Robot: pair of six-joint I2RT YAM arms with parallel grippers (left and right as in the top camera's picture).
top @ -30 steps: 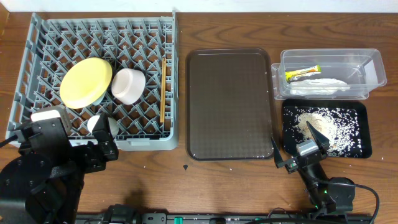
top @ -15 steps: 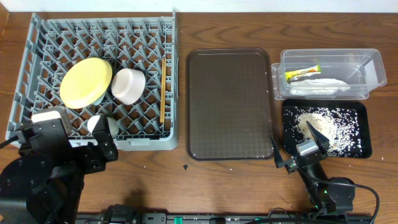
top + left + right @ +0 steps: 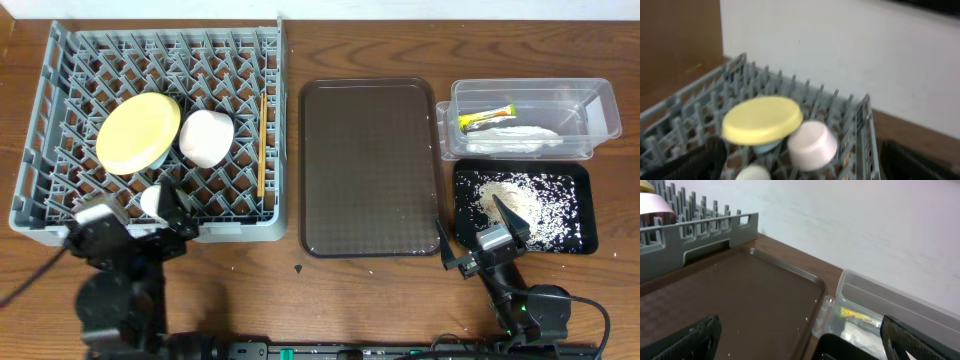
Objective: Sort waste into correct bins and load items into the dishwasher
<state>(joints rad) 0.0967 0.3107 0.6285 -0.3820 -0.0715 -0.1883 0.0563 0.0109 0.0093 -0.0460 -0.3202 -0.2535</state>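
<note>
The grey dish rack [image 3: 60, 70] fills the left of the table. In it lie the yellow plate [image 3: 138, 132], the white bowl [image 3: 207, 137] upside down and the chopsticks [image 3: 262, 145]. In the left wrist view a bit of light-blue bowl [image 3: 765, 148] shows under the plate [image 3: 762, 120], beside the white bowl [image 3: 812, 144]. My left gripper [image 3: 172, 208] is open and empty over the rack's front edge, next to a small pale round thing [image 3: 153, 200]. My right gripper [image 3: 478, 235] is open and empty by the black tray [image 3: 585, 232], which holds rice [image 3: 515, 200]. The clear tub [image 3: 600, 100] holds the wrapper [image 3: 485, 118] and the tissue [image 3: 515, 140].
The large brown serving tray [image 3: 368, 165] lies between the rack and the bins, with a few rice grains on it; it also shows in the right wrist view [image 3: 740, 295]. A white wall stands behind the table. A dark crumb [image 3: 298, 268] lies on the wood near the front.
My left arm has swung, its bulk now lower and further right at the rack's front edge. The white bowl has not moved. The right arm has not moved.
</note>
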